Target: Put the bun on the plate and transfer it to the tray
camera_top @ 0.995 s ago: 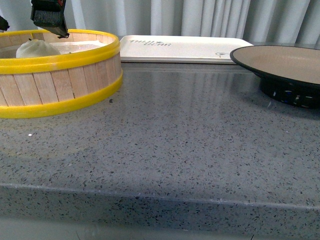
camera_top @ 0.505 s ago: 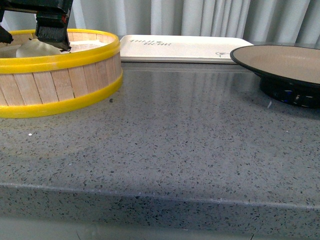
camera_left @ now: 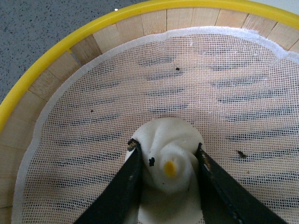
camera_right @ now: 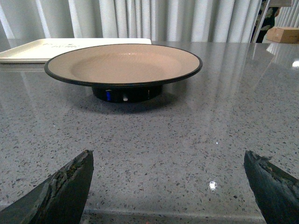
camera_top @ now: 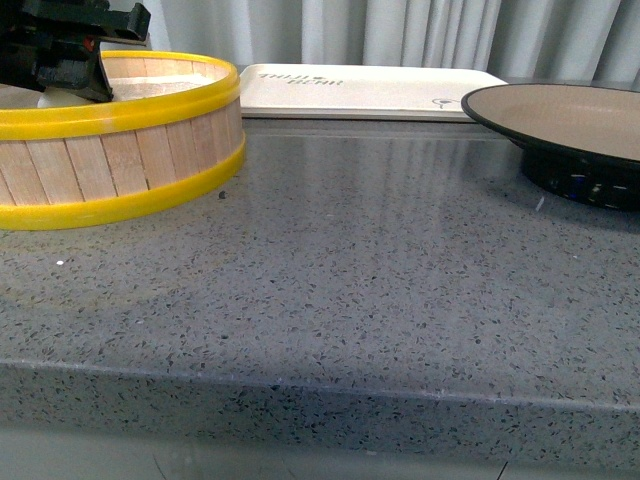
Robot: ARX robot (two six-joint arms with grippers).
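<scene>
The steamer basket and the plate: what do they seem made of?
The steamer basket: pale wooden slats with visible grain, bound by glossy yellow hoops, perhaps plastic. The plate: probably ceramic or melamine, tan satin inside, black rim.

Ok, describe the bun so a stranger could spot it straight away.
Find the round wooden steamer basket with yellow rims on the grey counter's left. Inside, on its white mesh liner, sits the bun between the left gripper's black fingers. It's small, domed and cream-white, with a swirled top and yellow dot; the plate and tray are wide and flat.
</scene>
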